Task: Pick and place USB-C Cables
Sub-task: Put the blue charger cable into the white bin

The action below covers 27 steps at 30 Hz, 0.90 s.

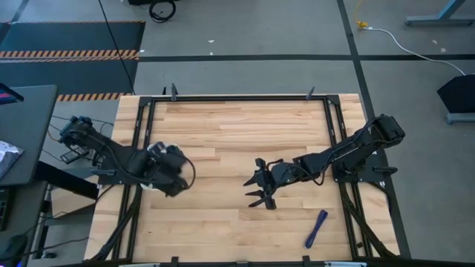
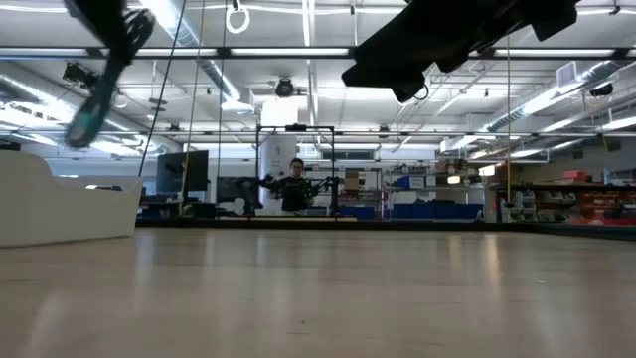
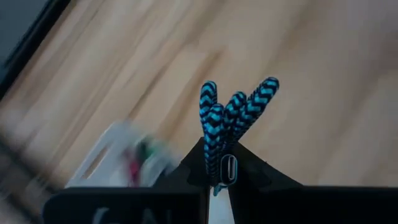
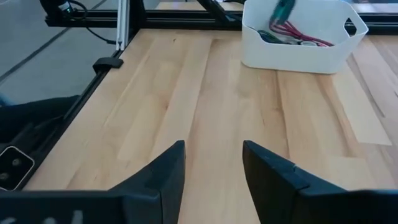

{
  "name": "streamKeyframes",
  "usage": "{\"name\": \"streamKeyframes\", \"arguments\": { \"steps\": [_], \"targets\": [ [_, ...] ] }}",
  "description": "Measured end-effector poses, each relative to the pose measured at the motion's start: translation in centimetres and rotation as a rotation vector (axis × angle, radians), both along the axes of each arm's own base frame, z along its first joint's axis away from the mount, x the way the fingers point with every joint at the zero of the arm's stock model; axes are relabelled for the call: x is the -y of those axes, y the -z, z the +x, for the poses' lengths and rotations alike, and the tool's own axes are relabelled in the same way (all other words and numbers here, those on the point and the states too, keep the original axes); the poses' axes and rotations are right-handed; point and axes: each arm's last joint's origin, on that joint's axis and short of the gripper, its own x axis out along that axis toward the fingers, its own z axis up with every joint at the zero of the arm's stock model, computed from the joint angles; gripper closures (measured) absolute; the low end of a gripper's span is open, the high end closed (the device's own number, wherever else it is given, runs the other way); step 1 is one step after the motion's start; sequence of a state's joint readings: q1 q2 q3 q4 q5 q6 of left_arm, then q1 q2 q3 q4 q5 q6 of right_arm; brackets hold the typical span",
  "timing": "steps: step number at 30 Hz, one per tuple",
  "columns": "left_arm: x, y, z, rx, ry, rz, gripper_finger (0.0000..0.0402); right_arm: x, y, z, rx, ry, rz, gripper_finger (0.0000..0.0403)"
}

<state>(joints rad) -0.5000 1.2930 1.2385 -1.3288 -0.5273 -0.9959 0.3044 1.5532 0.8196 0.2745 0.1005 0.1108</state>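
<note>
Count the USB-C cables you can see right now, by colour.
Teal cable: 1, held in the left gripper
Blue-purple cable: 1, lying on the table
Dark red cable: 1, in the white tray
Total: 3 clearly visible; the tray may hide more.

Grey floor (image 1: 245, 37), striped mat (image 1: 70, 53), ceiling lights (image 2: 248, 52).

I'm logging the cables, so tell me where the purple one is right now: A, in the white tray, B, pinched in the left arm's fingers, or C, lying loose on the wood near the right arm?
C: the purple cable lies alone on the table.
</note>
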Motion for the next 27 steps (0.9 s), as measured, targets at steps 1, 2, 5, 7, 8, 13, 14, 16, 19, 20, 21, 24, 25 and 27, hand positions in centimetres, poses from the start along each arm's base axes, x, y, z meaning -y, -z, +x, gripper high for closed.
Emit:
{"name": "streamKeyframes", "arguments": {
  "steps": [1,2,5,7,8,13,14,16,19,20,21,24,25,27],
  "targets": [
    [-0.4,0.1,-0.4,-0.047,-0.036,0.003,0.037,0.0,0.0,0.0,0.0,0.0,0.0,0.0238],
    [-0.7,0.2,-0.8,-0.093,-0.068,0.006,0.037,-0.1,0.0,0.0,-0.001,-0.001,0.002,0.0238],
    [-1.4,0.3,-1.6,-0.172,-0.133,0.009,0.037,-0.2,0.0,-0.1,-0.004,0.001,0.015,0.0238],
    [-1.6,0.3,-1.6,-0.19,-0.149,-0.003,0.037,-0.4,0.0,-0.1,-0.013,-0.001,0.044,0.0237],
    [-1.7,0.3,-1.5,-0.197,-0.154,-0.016,0.037,-0.4,0.1,-0.2,-0.024,-0.009,0.065,0.0237],
    [-1.9,0.5,-1.3,-0.23,-0.172,-0.078,0.037,-1.0,0.6,-0.6,-0.1,-0.03,0.119,0.0238],
    [-1.9,0.5,-1.3,-0.232,-0.173,-0.079,0.037,-1.1,0.7,-0.7,-0.11,-0.032,0.113,0.0238],
    [-2.0,0.7,-1.3,-0.235,-0.173,-0.076,0.037,-1.5,0.8,-1.0,-0.128,-0.033,0.1,0.0238],
    [-2.1,2.1,-1.6,-0.289,-0.188,-0.069,0.037,-2.1,1.0,-1.3,-0.141,-0.042,0.088,0.0238],
    [-2.3,2.8,-1.8,-0.318,-0.196,-0.073,0.037,-2.3,1.0,-1.4,-0.142,-0.047,0.092,0.0238],
    [-2.4,3.5,-2.0,-0.349,-0.204,-0.072,0.037,-2.4,0.9,-1.4,-0.143,-0.048,0.099,0.0239],
    [-2.8,5.7,-2.2,-0.399,-0.219,-0.084,0.037,-2.8,0.9,-1.6,-0.148,-0.052,0.115,0.0239],
    [-2.9,6.3,-2.2,-0.404,-0.221,-0.086,0.0368,-2.9,0.9,-1.6,-0.148,-0.055,0.115,0.0239],
    [-3.1,7.3,-2.1,-0.405,-0.213,-0.097,0.0366,-3.1,0.9,-1.7,-0.149,-0.059,0.115,0.0239]
  ]
}}
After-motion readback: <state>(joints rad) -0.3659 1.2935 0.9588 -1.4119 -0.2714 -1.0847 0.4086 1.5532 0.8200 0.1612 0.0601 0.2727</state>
